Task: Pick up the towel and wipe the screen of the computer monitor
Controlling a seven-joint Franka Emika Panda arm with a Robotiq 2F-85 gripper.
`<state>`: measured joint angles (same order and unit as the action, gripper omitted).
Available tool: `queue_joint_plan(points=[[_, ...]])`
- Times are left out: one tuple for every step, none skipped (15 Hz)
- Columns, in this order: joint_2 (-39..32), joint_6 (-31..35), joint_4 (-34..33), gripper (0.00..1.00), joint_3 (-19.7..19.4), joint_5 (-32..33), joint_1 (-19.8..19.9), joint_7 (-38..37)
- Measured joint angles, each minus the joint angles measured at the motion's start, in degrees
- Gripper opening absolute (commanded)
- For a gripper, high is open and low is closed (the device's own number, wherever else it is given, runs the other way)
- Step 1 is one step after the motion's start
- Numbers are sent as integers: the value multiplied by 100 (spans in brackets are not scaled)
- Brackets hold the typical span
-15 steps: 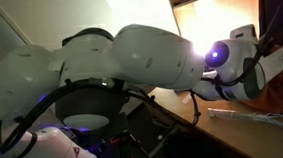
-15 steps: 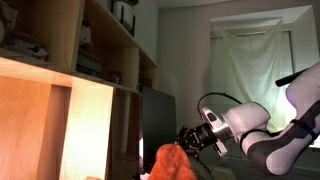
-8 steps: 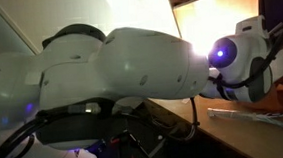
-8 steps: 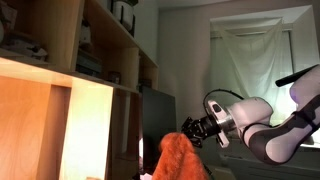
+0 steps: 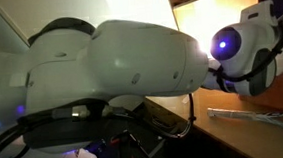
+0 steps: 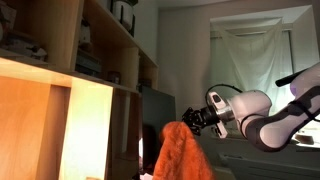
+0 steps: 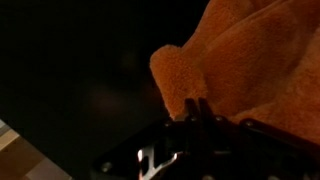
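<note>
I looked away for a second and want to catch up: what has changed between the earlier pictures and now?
The gripper, shut on the towel, has risen, lifting the towel so that more of it hangs free by the computer monitor. Nothing was let go. The monitor, the shelves and the curtain stayed as they were.

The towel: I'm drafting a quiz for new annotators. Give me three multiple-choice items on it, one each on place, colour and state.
1. Where is the towel? A) by the computer monitor, below the gripper B) on a top shelf C) on the curtain
2. Its colour? A) blue B) white C) orange
3. The gripper is: A) open, empty B) shut on the towel C) unseen
1 A, it hangs beside the dark screen; 2 C, orange in the wrist view; 3 B, the jaws pinch its fold.
</note>
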<state>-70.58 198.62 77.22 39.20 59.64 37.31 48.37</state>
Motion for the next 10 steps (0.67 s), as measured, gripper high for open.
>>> queue_joint_plan(points=[[76, 0, 0, 5, -34, -246, -49, 24], [159, 0, -1, 5, -64, -495, -107, 89], [258, 0, -11, 5, -116, -764, -183, 130], [367, 0, -27, 5, -174, -1045, -271, 213], [479, 0, -46, 5, -235, -1301, -363, 289], [598, 0, -67, 5, -311, -1562, -469, 367], [717, 0, -86, 5, -389, -1812, -582, 445], [833, 0, -95, 5, -473, -2015, -692, 492], [938, 0, -100, 5, -547, -2218, -797, 556], [1051, 0, -100, 5, -631, -2405, -911, 581]])
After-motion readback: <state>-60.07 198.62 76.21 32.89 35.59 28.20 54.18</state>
